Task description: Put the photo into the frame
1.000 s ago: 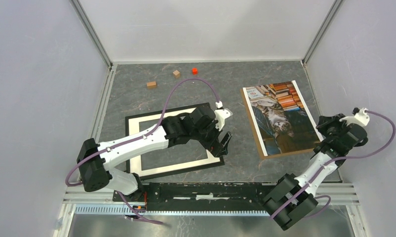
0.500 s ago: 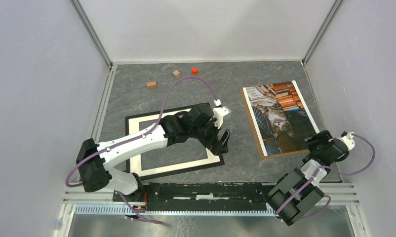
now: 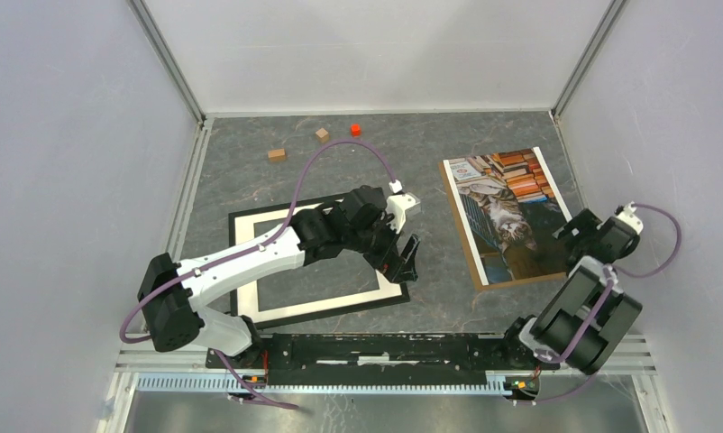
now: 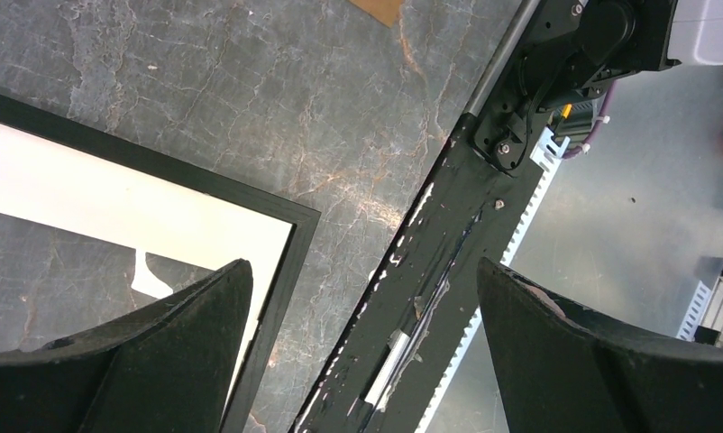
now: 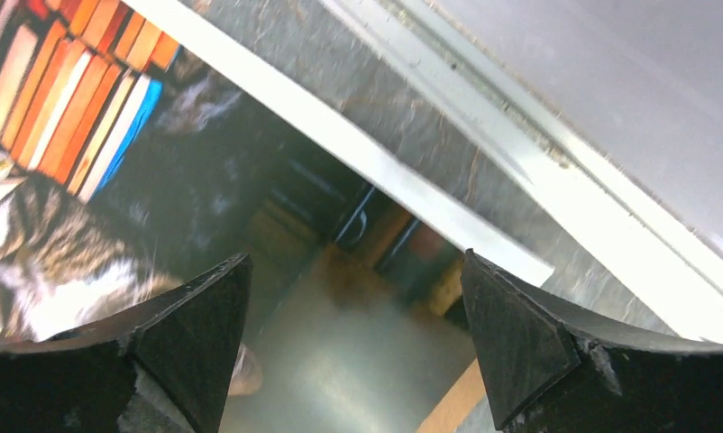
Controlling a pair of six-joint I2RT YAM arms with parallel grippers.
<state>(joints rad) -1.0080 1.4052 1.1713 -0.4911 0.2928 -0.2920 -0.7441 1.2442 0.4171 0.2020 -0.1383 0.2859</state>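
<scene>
Black thin frame (image 4: 160, 165), white mat (image 4: 114, 203) inside.

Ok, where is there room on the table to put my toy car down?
Bare table lies between the frame and the photo, on the far side, and between the little blocks and the frame. It is crowded at the frame's near right corner, under the left gripper, and at the photo's near right corner, by the right gripper.

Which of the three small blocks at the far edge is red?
The rightmost block; the middle block and the left block are brown.
</scene>
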